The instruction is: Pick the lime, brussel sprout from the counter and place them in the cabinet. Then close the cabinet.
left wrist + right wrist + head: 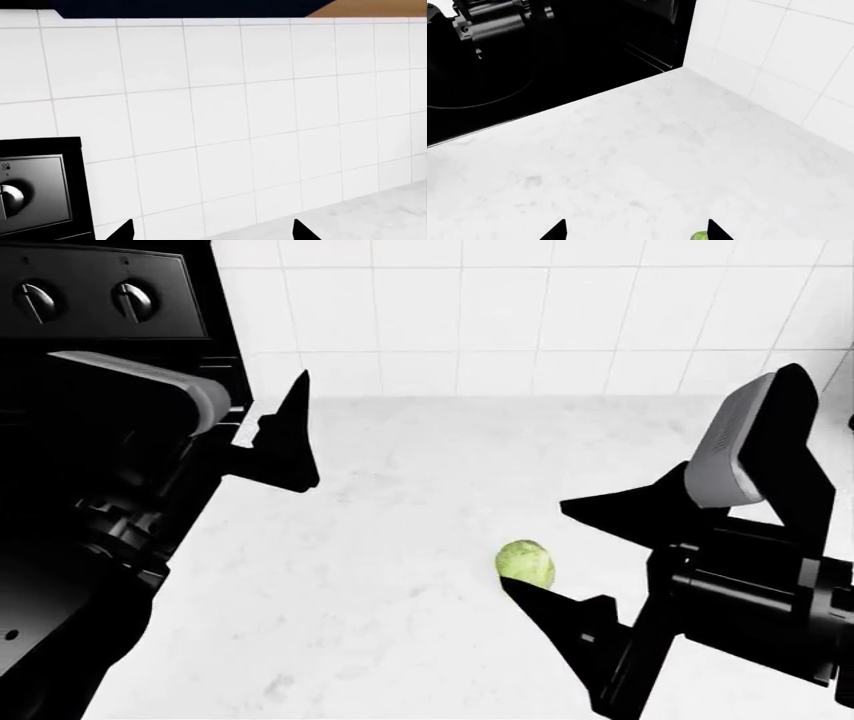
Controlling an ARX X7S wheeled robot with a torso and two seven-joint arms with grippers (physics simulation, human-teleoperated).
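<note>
A small pale green ball with faint leaf lines, the brussel sprout [526, 563], lies on the white marble counter [400, 570]. My right gripper [534, 543] is open around it, and the sprout sits close to the nearer finger. The right wrist view shows only a sliver of the sprout [699, 236], just inside one finger of the right gripper [635, 232]. My left gripper [296, 425] hovers open and empty by the stove's edge. In its own view the left gripper [213, 231] faces the tiled wall. The lime is out of view.
A black stove [80, 440] with knobs [134, 300] borders the counter on the left; its panel [33, 190] and cooktop [527, 75] show in the wrist views. The white tiled wall [534, 320] closes the back. A dark blue strip [187, 7] runs above the tiles.
</note>
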